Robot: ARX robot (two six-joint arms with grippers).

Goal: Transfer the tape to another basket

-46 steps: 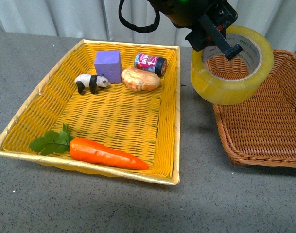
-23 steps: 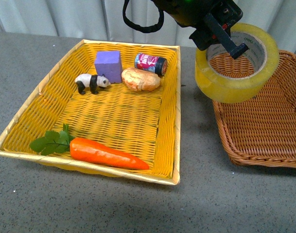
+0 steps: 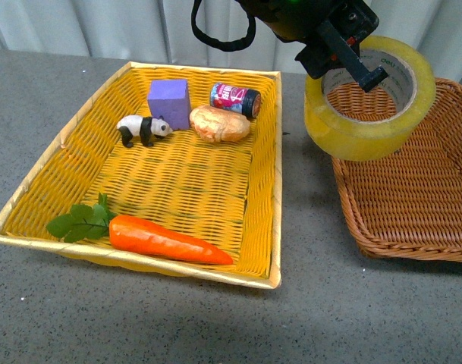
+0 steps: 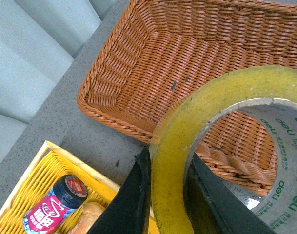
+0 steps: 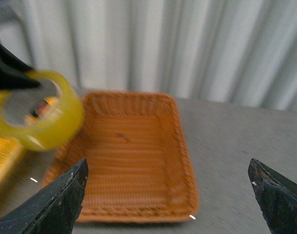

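Tape (image 3: 367, 125), front view: held off the table (image 3: 139, 326), tilted, at about 2 o'clock from the yellow basket (image 3: 275, 159). Overlaps the 10 o'clock corner of the brown basket (image 3: 413, 220). Clamped by the left gripper (image 3: 344, 64), jaws narrow on the roll wall, one black finger reaching into the white core. Brown basket at 3 o'clock of the yellow one, apart from it. Noted in the yellow basket: carrot (image 3: 166, 239) toward 6 o'clock; panda (image 3: 143, 129), purple block (image 3: 168, 102), can (image 3: 234, 98) and bread roll (image 3: 219, 123) toward 12 o'clock.

Left wrist view: tape (image 4: 168, 161) pinched through its wall by the left gripper (image 4: 165, 195), one of the fingers (image 4: 126, 204) outside the roll and one inside. Hanging above the rim of the brown basket (image 4: 153, 73), partly over the weave, partly over grey table. Can (image 4: 50, 209) lying in a corner of the yellow basket (image 4: 36, 175).

Right wrist view, blurred: right gripper (image 5: 167, 165) spread wide, holding nothing. Tape (image 5: 46, 122) in the air at the corner of the brown basket (image 5: 133, 161) nearest the yellow one.
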